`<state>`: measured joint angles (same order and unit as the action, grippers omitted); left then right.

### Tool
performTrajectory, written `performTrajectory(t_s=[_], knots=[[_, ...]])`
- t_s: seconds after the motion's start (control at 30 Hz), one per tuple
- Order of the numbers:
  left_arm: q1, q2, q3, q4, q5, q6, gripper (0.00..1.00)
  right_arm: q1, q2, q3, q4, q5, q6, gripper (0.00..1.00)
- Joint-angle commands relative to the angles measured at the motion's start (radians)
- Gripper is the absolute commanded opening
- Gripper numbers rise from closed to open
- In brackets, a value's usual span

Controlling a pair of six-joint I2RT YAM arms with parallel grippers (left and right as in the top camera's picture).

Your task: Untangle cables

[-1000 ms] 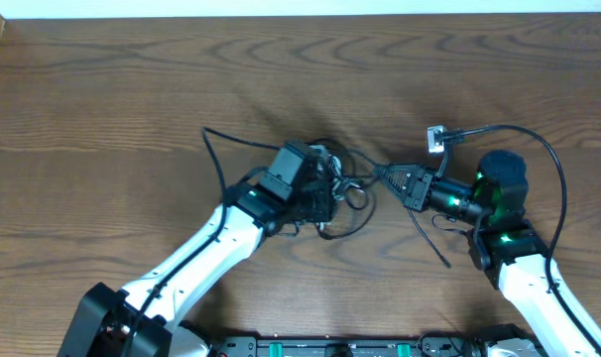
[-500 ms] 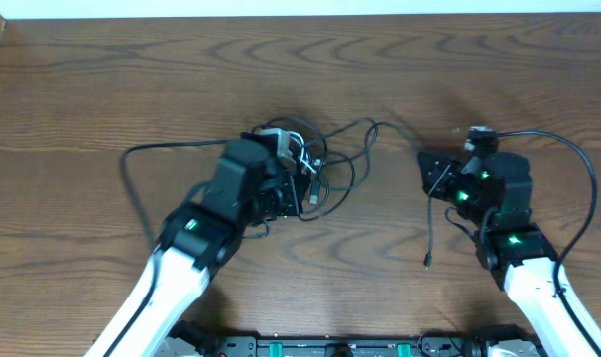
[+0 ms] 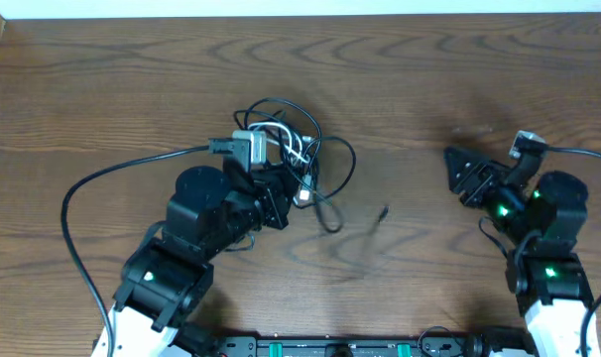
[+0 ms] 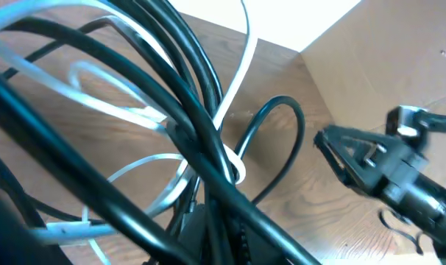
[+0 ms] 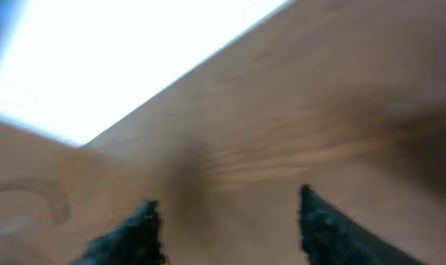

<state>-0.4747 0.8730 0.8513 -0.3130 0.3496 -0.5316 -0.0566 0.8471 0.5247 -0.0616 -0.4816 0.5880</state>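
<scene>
The cables (image 3: pixel 286 144) form a tangled bunch of black and white cords left of the table's middle. My left gripper (image 3: pixel 293 188) is shut on the bunch from below. In the left wrist view the black cables (image 4: pixel 186 110) and a white cable (image 4: pixel 238 88) cross right in front of the lens, and the left gripper (image 4: pixel 223 235) is mostly hidden behind them. One black cable end (image 3: pixel 380 213) trails off to the right, blurred. My right gripper (image 3: pixel 455 171) is apart from the bunch at the right and stands open. In the right wrist view the right gripper (image 5: pixel 230 213) has only bare wood between its fingers.
The left arm's thick black cord (image 3: pixel 82 193) arcs over the table at the left. The right arm's cord (image 3: pixel 578 152) runs off the right edge. A white strip (image 3: pixel 281 8) lies beyond the table's far edge. My right gripper (image 4: pixel 370 162) also shows in the left wrist view.
My right gripper has opened, let go of the black cable and drawn back to the right. My left gripper has pulled the bunch left and up. The freed cable end has dropped toward the table.
</scene>
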Motion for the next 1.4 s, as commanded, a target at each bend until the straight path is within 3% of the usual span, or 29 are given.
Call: performTrajectory(t_s=[0.0,0.13,0.23,0.33,0.43,0.7,0.83,1.07,1.2,1.37], knots=[[0.001,0.031,0.002,0.076,-0.001,-0.054,0.08,-0.003,-0.06,0.023,0.001,-0.274,-0.017,0.66],[0.001,0.085,0.002,0.221,0.106,-0.083,0.08,-0.002,-0.095,0.023,0.002,-0.457,-0.017,0.79],[0.001,0.139,0.002,0.333,0.329,0.083,0.08,-0.002,-0.096,0.023,0.002,-0.552,-0.017,0.85],[0.001,0.197,0.002,0.352,0.518,0.253,0.08,-0.002,-0.096,0.023,0.009,-0.6,-0.017,0.85],[0.002,0.282,0.002,0.289,0.523,0.344,0.08,-0.002,-0.096,0.023,0.056,-0.644,-0.017,0.82],[0.0,0.432,0.002,0.27,0.523,0.354,0.09,-0.001,-0.096,0.023,0.13,-0.669,-0.017,0.77],[-0.001,0.433,0.002,0.311,0.599,0.354,0.09,0.016,-0.089,0.023,0.129,-0.64,-0.018,0.72],[-0.009,0.433,0.002,0.336,0.738,0.355,0.08,0.098,-0.034,0.022,0.137,-0.405,-0.021,0.63],[-0.009,0.434,0.002,0.309,0.745,0.356,0.08,0.166,0.013,0.022,0.21,-0.401,-0.021,0.57],[-0.009,0.435,0.002,0.24,0.738,0.387,0.09,0.229,0.047,0.022,0.323,-0.397,-0.021,0.56]])
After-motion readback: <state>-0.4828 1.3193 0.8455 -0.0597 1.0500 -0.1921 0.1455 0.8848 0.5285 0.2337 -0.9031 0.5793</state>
